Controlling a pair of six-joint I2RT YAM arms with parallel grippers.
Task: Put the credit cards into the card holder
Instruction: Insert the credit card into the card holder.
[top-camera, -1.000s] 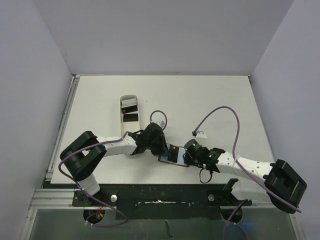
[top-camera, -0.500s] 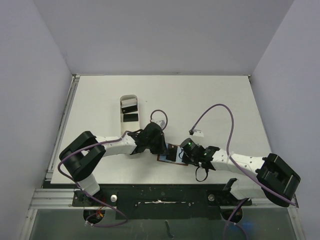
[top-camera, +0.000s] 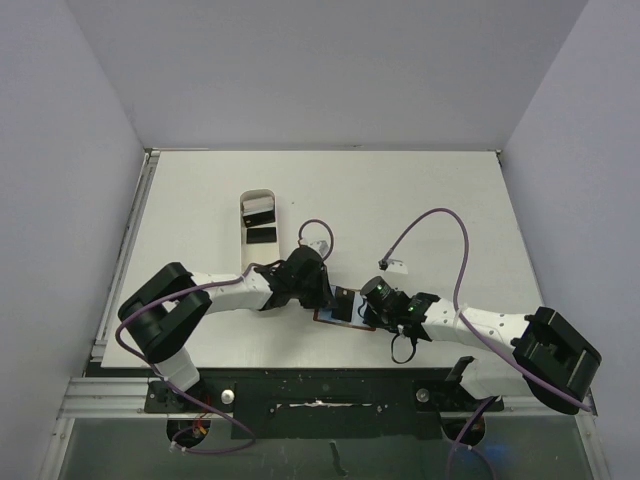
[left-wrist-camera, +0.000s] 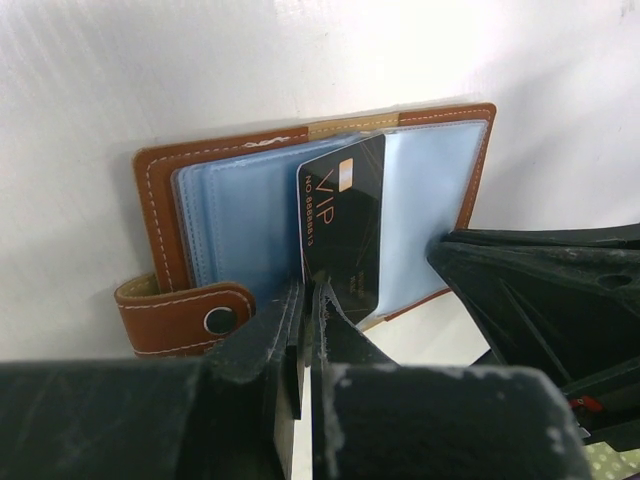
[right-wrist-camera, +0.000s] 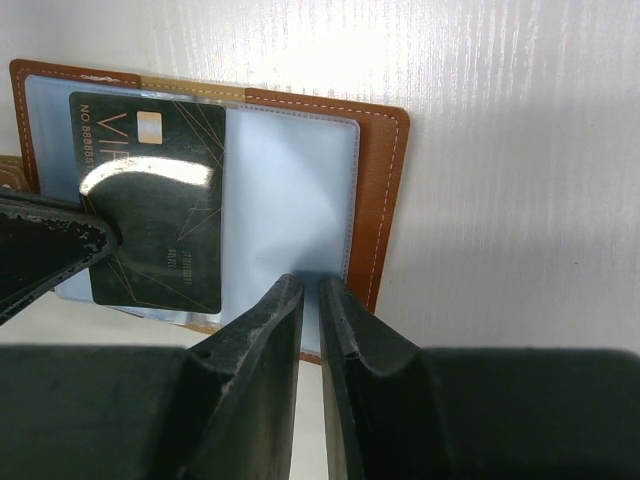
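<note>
Your left fingers (left-wrist-camera: 270, 340) sit closed over the card (left-wrist-camera: 340, 225) at its 6 o'clock edge. Your right fingers (right-wrist-camera: 255, 335), barely parted, hide the card holder (right-wrist-camera: 380, 200) rim there; grip unclear.

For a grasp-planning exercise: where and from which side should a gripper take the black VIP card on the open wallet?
Pinch the VIP card by its plain short end, coming in along its length. It is thin, lies on the card holder, and its lettered end is in full view on top of the sleeves.
</note>
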